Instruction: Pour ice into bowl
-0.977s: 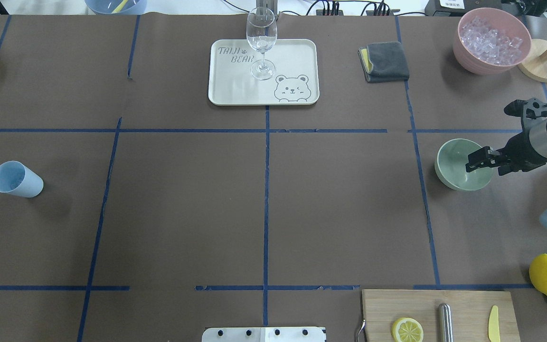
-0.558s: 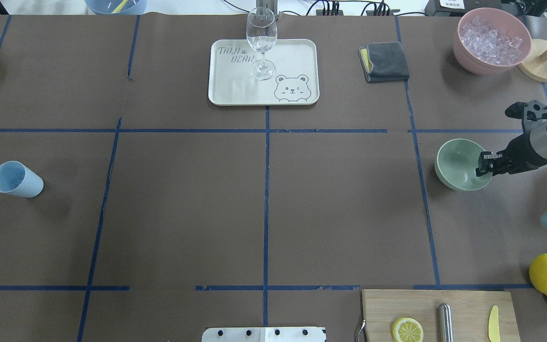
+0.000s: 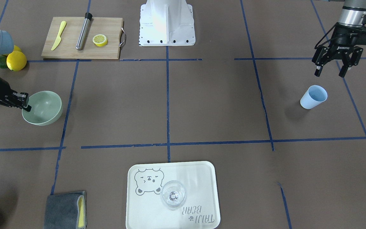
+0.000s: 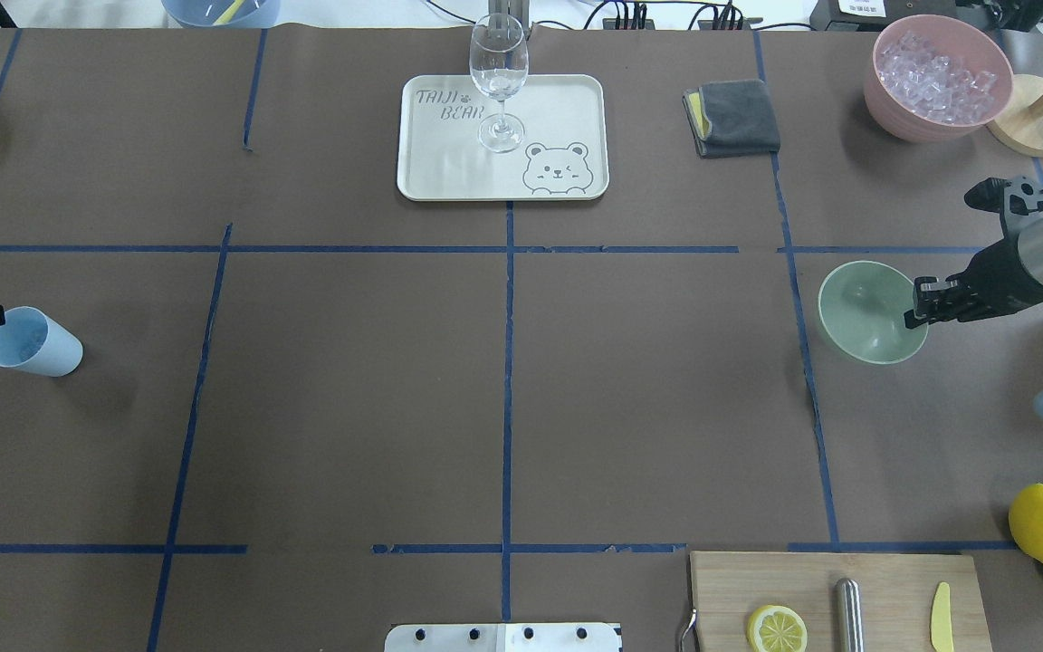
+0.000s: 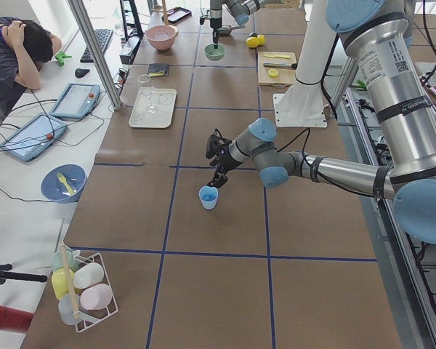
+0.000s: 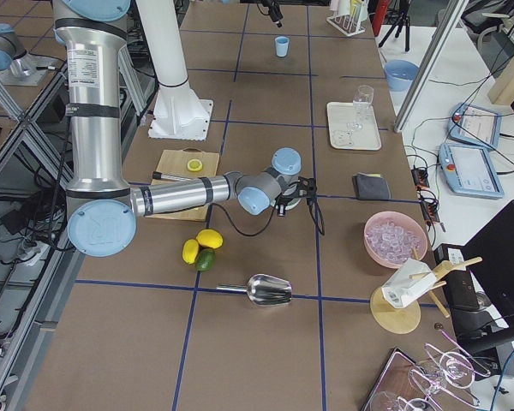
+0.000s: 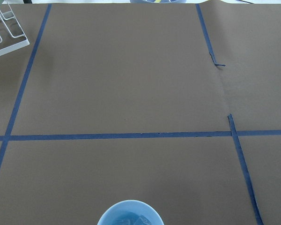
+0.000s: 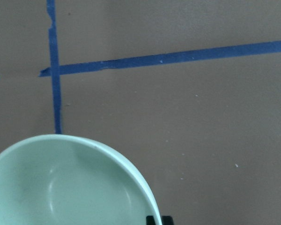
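A: While our right gripper (image 4: 918, 306) pinches the bowl (image 4: 858, 312) by its 3 o'clock rim, we risk tipping it.
B: Noted; our left gripper (image 3: 329, 74) hangs wide near the cup (image 3: 313, 97) at the table's 9 o'clock, ice (image 7: 129, 220) seemingly inside.

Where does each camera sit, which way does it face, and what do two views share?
Front: across the table, facing the robot's base; open left pincer near cup, right pincer on bowl rim.
Overhead: behind the robot, looking forward and down; both pincers at edges.
Exterior left: table's left end; left arm nearest.
Exterior right: opposite end; right arm nearest.
Left wrist: down onto cup; no body.
Right wrist: into bowl; fingertip only.
Shared: front and overhead both show tray.
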